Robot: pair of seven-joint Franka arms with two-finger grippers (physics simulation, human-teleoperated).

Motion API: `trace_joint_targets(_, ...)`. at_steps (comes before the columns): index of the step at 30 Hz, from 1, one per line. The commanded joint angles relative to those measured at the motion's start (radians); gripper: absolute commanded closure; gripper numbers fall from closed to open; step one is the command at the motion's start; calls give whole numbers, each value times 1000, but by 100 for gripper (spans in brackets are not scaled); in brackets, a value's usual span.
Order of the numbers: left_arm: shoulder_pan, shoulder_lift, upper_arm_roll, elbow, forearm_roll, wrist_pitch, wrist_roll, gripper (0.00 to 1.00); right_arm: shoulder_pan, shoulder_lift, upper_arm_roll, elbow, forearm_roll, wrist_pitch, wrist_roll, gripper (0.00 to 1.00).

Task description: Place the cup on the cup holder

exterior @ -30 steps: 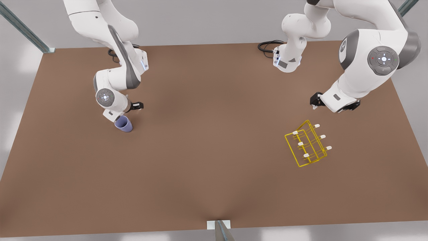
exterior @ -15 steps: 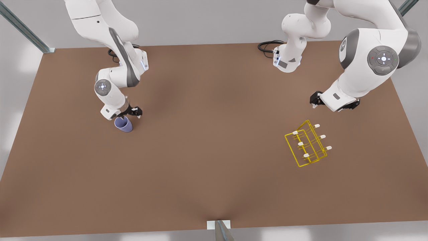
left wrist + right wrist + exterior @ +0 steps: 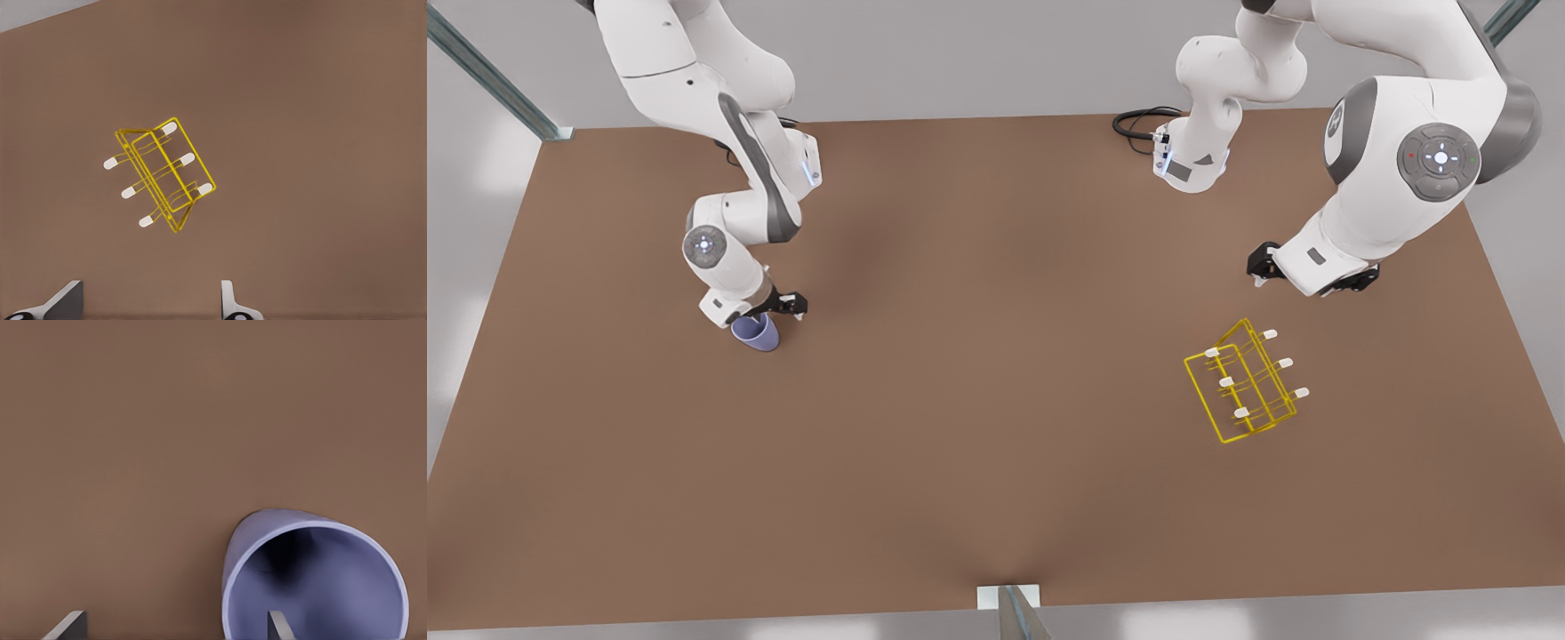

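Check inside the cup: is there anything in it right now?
The cup is empty of contents, but one finger of the open right gripper reaches inside its rim, the other outside. The arm's wrist covers part of the cup in the front view.

The cup [image 3: 756,333] is a plain lavender-blue, darker in shadow deep inside [image 3: 313,580]. The holder [image 3: 1243,382] is bright yellow wire, its pegs tipped white [image 3: 160,175]. The surface [image 3: 978,400] is an even matte brown without pattern. Both arms are white with grey joint bands and dark grey round caps. The right gripper [image 3: 758,313] has black parts at the wrist; its fingers [image 3: 277,627] look pale grey. The left gripper's [image 3: 150,310] fingers [image 3: 228,303] are pale grey to white. The backdrop is light grey.
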Motion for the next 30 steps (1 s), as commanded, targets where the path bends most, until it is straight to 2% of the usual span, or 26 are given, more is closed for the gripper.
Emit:
trace_joint_targets(1,0,-1,0,0,0,-3,3,0,-25,6,1,0,2,6,-10,0)
trace_joint_targets(9,-2,-3,0,0,0,-7,3,0,-82,23,1,3,-7,6,-21,0)
trace_joint_targets(11,-2,-3,0,0,1,-9,3,0,-85,23,1,3,-7,6,-35,16)
trace_joint_targets(13,-11,-3,0,0,0,-9,3,0,-88,25,1,5,-7,1,-41,39)
trace_joint_targets(14,-12,-3,0,0,0,-9,1,0,-88,26,1,5,-7,1,-41,43)
trace_joint_targets(17,-15,-3,0,0,0,-13,0,0,-88,29,1,6,-7,1,-41,43)
trace_joint_targets(18,-15,-3,0,0,0,-13,1,0,-86,29,1,7,-7,1,-41,47)
trace_joint_targets(20,-15,-1,0,0,0,-13,1,0,-86,29,3,8,-7,-2,-41,70)
trace_joint_targets(21,-15,-1,0,0,0,-13,1,0,-86,29,1,8,-9,-4,-41,79)
trace_joint_targets(28,-15,-1,0,0,0,-15,1,0,-88,26,3,82,-7,-106,-29,79)
trace_joint_targets(30,-15,-1,0,0,0,-15,1,0,-83,26,3,170,-7,-214,-26,79)
